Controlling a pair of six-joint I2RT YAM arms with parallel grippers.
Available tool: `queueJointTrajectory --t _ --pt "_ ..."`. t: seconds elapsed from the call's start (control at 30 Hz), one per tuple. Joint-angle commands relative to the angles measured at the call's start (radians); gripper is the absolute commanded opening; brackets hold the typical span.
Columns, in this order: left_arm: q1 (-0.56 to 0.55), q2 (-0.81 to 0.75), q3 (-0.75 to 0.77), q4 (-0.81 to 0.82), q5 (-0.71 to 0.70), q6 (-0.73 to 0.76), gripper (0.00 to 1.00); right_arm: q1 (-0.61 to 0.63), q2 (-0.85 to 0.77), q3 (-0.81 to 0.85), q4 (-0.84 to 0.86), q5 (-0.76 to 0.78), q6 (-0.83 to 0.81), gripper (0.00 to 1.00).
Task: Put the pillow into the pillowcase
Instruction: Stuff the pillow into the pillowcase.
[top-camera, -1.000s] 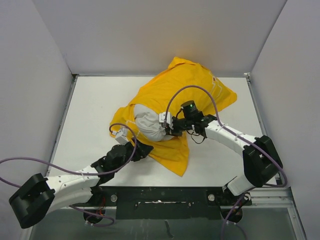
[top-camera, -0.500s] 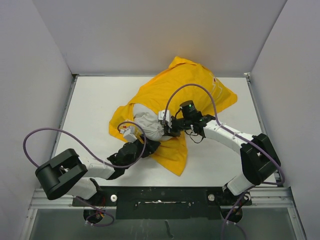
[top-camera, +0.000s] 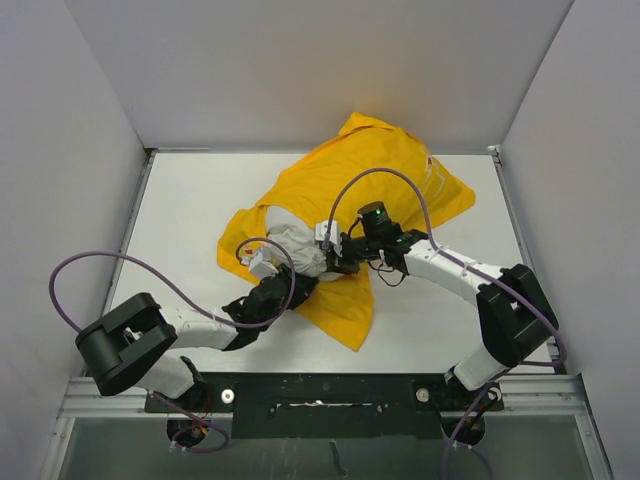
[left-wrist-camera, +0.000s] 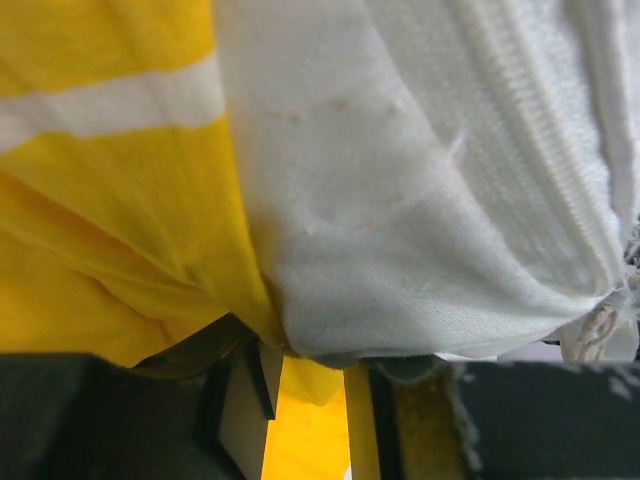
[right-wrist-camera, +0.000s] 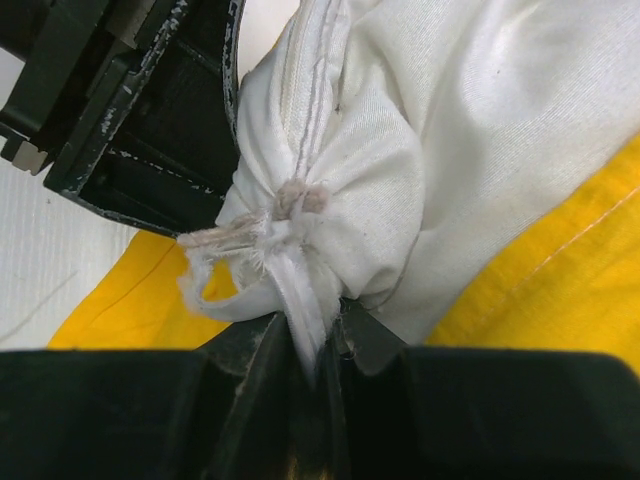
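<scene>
The yellow pillowcase (top-camera: 370, 180) lies crumpled mid-table, and the white pillow (top-camera: 292, 245) pokes out of its near-left opening. My right gripper (top-camera: 333, 262) is shut on the pillow's frayed, bunched corner; the right wrist view shows that corner (right-wrist-camera: 300, 250) pinched between the closed jaws (right-wrist-camera: 315, 350). My left gripper (top-camera: 303, 285) sits at the pillowcase's lower edge, just under the pillow. In the left wrist view the pillow (left-wrist-camera: 420, 180) bulges over its fingers (left-wrist-camera: 232, 390). The jaws stand narrowed with a gap, and yellow pillowcase cloth (left-wrist-camera: 110, 200) shows in that gap (left-wrist-camera: 305, 400).
White walls (top-camera: 300, 70) close in the table on three sides. A loose flap of the pillowcase (top-camera: 350, 315) trails toward the near edge. Purple cables (top-camera: 110, 270) loop off both arms. The left arm's dark wrist (right-wrist-camera: 140, 110) is close beside the pinched corner.
The left arm has swung in from the near left and reached up under the pillow, its jaws narrowing. The right gripper has hardly moved, still holding the corner.
</scene>
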Motion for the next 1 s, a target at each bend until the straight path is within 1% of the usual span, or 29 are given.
queueJointTrajectory --t 0.0,0.03,0.07,0.1,0.27,0.53,0.73,0.83,0.9,0.97 --pt "0.003 -0.005 0.021 -0.054 -0.094 -0.033 0.19 0.01 0.007 0.016 0.032 -0.031 0.022 0.0" --pt "0.005 -0.002 0.019 -0.04 -0.097 -0.014 0.09 0.013 0.01 0.016 0.031 -0.027 0.02 0.0" --pt "0.004 0.001 0.016 -0.018 -0.097 0.005 0.01 0.015 0.011 0.017 0.029 -0.02 0.018 0.0" --pt "0.005 0.003 0.01 0.009 -0.095 0.03 0.0 0.017 0.012 0.017 0.029 -0.011 0.016 0.0" --pt "0.005 -0.028 -0.028 0.091 -0.01 0.119 0.0 0.019 0.019 0.027 0.037 0.08 0.026 0.0" --pt "0.002 -0.146 -0.136 0.119 0.177 0.229 0.0 0.02 0.062 0.085 0.041 0.241 0.077 0.0" --pt "0.006 -0.28 -0.178 0.116 0.319 0.317 0.0 0.042 0.092 0.141 -0.011 0.285 0.067 0.0" --pt "0.004 -0.4 -0.162 0.057 0.414 0.422 0.0 0.081 0.126 0.198 -0.101 0.359 0.025 0.0" --pt "0.002 -0.497 -0.135 -0.032 0.461 0.47 0.0 0.108 0.159 0.236 -0.154 0.421 -0.018 0.0" --pt "0.001 -0.59 -0.106 -0.11 0.5 0.507 0.0 0.119 0.187 0.251 -0.171 0.435 -0.024 0.0"
